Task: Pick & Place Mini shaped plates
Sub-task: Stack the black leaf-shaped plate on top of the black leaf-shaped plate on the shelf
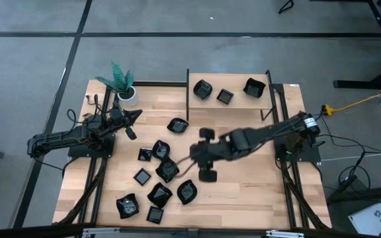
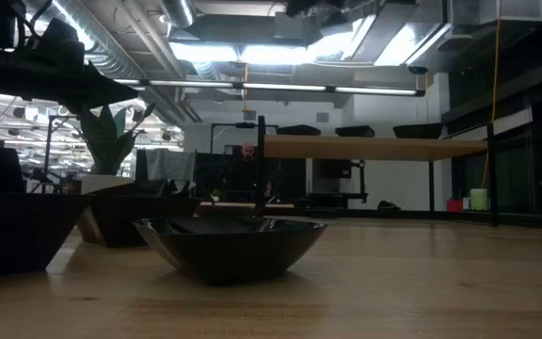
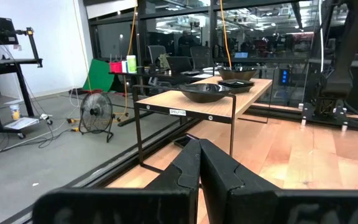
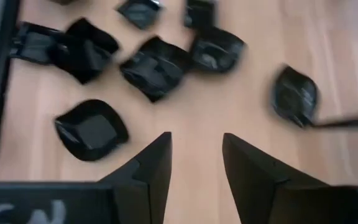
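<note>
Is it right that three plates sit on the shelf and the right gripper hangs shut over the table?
Not quite. The shelf does hold three plates, but the right gripper is open and empty over the table, as the right wrist view shows.

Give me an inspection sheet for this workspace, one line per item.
Surface: wooden table, right half mostly bare.
Job's things: three black plates on the shelf; about ten more plates scattered left of centre on the table.
Clutter: potted plant at the back left corner.
Grippers: left gripper shut, empty, parked near the plant; right gripper open, empty, above the scattered plates.
Cables: yellow cable on the floor, right of the table.
Surroundings: grey floor; fan beyond the table.
</note>
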Controlling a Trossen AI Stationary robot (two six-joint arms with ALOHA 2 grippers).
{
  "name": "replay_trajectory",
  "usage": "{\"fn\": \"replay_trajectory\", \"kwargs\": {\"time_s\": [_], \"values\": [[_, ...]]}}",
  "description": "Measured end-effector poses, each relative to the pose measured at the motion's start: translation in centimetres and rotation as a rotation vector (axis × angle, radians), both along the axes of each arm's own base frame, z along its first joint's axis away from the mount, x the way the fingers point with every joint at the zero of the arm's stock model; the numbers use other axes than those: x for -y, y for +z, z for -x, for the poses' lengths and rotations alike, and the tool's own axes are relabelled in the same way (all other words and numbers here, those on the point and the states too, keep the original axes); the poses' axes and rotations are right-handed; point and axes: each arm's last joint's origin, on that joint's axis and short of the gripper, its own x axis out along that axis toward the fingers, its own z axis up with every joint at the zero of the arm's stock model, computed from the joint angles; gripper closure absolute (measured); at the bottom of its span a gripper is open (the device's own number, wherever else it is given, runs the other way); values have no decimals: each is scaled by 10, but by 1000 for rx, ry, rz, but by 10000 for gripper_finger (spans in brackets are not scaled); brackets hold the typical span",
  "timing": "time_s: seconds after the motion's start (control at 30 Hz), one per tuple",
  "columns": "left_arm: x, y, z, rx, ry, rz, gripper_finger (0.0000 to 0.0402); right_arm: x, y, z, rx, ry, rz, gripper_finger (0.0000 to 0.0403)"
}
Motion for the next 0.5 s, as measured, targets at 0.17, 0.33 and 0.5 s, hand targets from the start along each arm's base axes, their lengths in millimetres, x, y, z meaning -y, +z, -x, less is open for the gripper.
{"fn": "replay_trajectory", "kwargs": {"time_s": [0.17, 0.33, 0.5], "values": [[0, 0, 0, 0, 0, 0, 398, -31, -21, -16, 23, 149, 60, 260], [0, 0, 0, 0, 0, 0, 398, -54, -48, -31, 24, 252, 113, 260], [0, 0, 0, 0, 0, 0, 398, -62, -74, -52, 58, 271, 124, 260]]}}
